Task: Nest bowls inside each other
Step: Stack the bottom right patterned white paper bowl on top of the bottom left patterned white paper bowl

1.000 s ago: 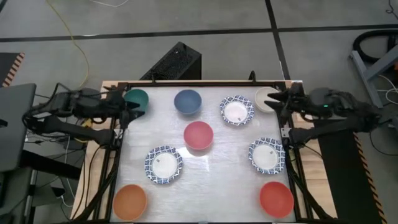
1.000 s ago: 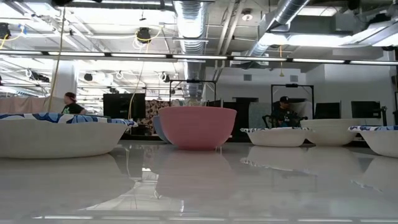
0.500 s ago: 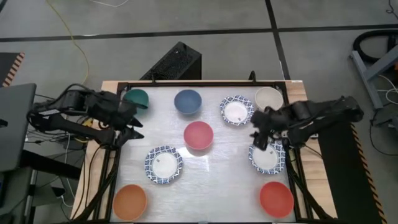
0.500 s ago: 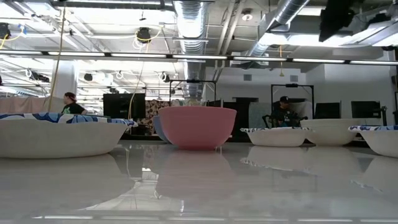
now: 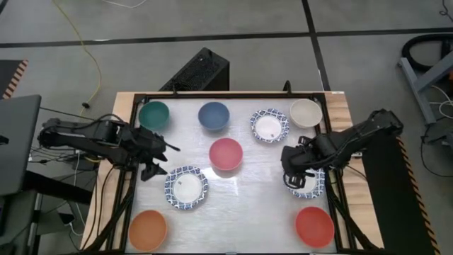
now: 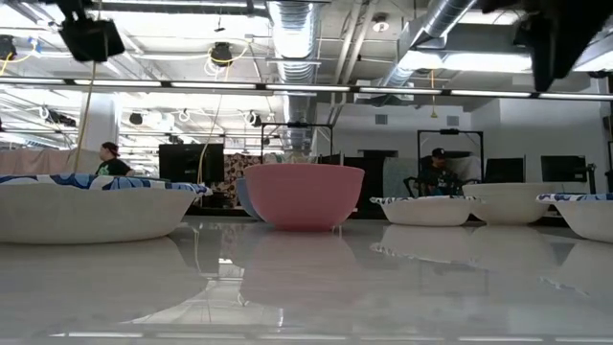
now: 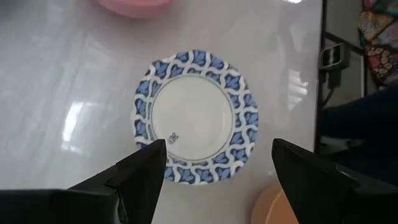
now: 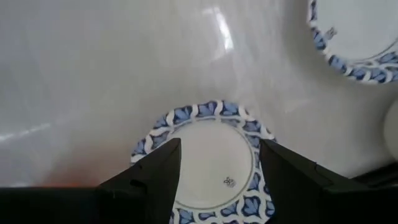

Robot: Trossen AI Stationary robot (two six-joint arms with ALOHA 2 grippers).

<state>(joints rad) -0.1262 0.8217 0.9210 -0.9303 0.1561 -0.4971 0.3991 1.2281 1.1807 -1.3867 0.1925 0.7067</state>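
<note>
Left fingers [image 7: 143, 168]: spread wide, nothing between them, hanging above the table.
Left gripper [image 5: 157, 157]: over the left part of the table [image 5: 241, 205], jaws apart.
Below the left fingers: a blue-rimmed bowl [image 7: 196, 116], white inside with a small mark, upright on the table; the fingers frame it without touching.
Near that bowl: the pink bowl [image 7: 132, 6] just beyond it, the orange bowl [image 7: 273, 208] off to one side at the table's corner.
Right fingers [image 8: 158, 168]: also spread, empty, hanging above the table.
Right gripper [image 5: 291, 168]: over the right part of the table, jaws apart.
Below the right fingers: a second blue-rimmed bowl [image 8: 206, 155], lying between the two fingers (contact cannot be told).
Beyond it: a third blue-rimmed bowl [image 8: 357, 34], apart from the second.
Farther from both grippers: teal bowl [image 5: 153, 114], dark blue bowl [image 5: 213, 115] and cream bowl [image 5: 306, 112] along the far edge; red bowl [image 5: 313, 226] at the near right corner.
Nesting: every bowl sits alone, none inside another.
Background (low view): two people [image 6: 111, 161] far behind the table.
</note>
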